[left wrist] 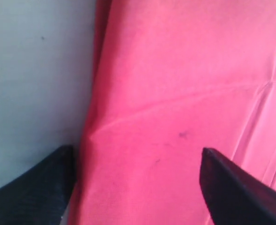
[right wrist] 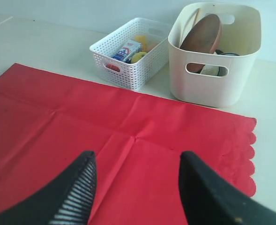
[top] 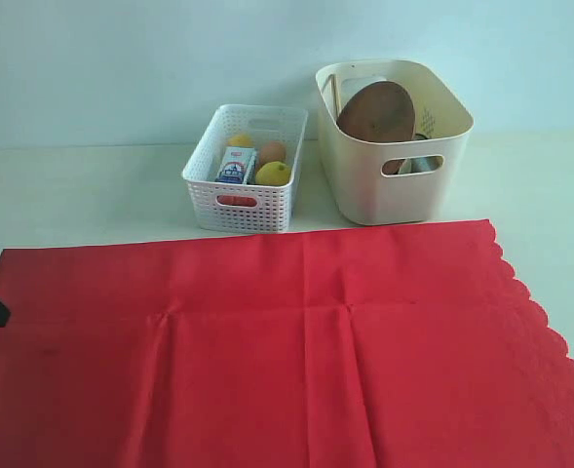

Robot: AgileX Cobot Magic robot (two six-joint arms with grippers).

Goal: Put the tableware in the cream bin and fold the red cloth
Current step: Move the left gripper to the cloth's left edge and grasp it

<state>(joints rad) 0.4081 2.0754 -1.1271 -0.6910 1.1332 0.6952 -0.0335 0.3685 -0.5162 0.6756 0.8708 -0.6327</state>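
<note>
Folding step in hand: round brown plate (top: 376, 110) and other tableware stand in the large cream-yellow plastic bin (top: 364, 190); the large bright red cloth (top: 306, 351) lies flat, unfolded, on the pale worktop (top: 72, 195); left hand (left wrist: 137, 152) released, jaws straddling the cloth's left edge; right hand (right wrist: 137, 157) released above the cloth; next, probably, pinch that edge and carry it across.

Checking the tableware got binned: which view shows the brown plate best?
Exterior view: the brown plate shows its broad face, leaning in the cream bin. Right wrist view shows it too, more tilted; left wrist view misses it.
</note>
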